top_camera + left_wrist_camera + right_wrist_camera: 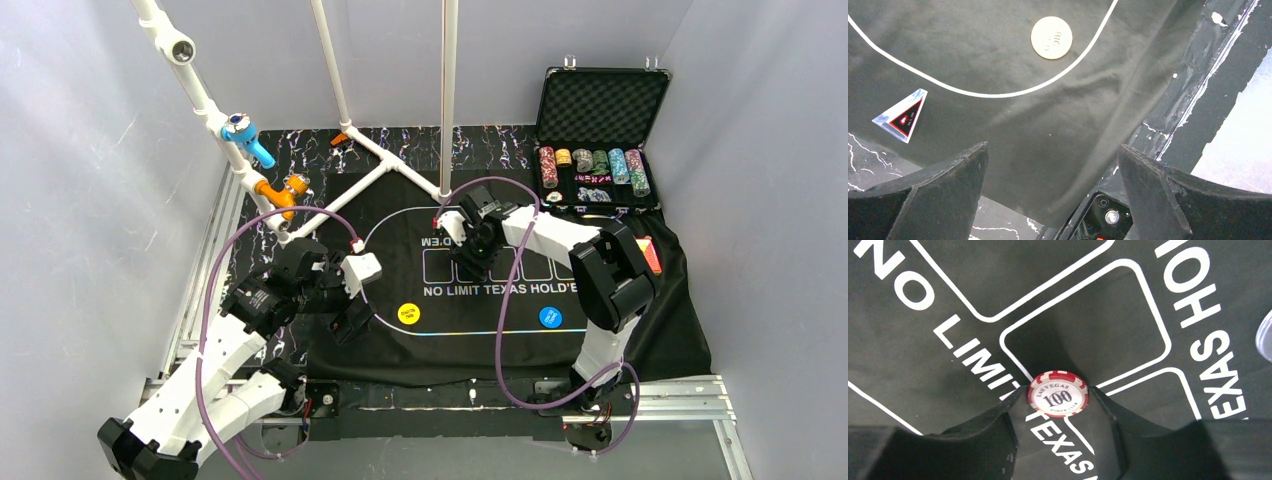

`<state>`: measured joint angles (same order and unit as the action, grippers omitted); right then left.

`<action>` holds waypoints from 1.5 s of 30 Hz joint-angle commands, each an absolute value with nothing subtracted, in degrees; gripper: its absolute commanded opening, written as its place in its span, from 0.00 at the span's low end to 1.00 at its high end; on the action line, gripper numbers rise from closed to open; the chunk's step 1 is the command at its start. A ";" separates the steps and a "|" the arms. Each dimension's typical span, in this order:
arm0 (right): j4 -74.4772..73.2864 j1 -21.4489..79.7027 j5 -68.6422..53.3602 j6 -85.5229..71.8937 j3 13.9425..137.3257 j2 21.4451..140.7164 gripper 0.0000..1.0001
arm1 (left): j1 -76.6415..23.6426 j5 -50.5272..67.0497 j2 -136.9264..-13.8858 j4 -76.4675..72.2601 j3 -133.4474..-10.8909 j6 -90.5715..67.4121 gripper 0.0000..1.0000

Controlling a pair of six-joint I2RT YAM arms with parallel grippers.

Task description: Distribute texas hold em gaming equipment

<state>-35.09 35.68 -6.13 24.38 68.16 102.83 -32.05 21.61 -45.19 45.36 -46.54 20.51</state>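
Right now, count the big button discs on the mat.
2 for sure: a yellow disc near the front left and a blue disc near the front right. A pale round edge in the right wrist view may be a third.

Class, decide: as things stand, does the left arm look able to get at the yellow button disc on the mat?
Probably yes: the left end effector is open and empty, and the yellow disc lies flat on the mat just ahead, nothing between.
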 commanded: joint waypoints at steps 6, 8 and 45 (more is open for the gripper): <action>-36.42 36.35 -4.27 22.89 72.19 100.99 0.81 | -32.08 21.81 -44.20 45.35 -46.75 20.62 0.99; -38.17 35.68 -3.51 23.30 72.39 98.22 0.83 | -32.08 21.71 -44.21 45.35 -46.68 20.65 0.99; -52.37 -35.43 -9.83 66.61 59.68 90.94 0.57 | -32.08 23.03 -46.58 45.31 -47.35 20.83 0.99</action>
<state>-53.36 -34.76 -8.91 60.71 59.20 88.99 -32.05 21.87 -46.41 44.97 -46.54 20.58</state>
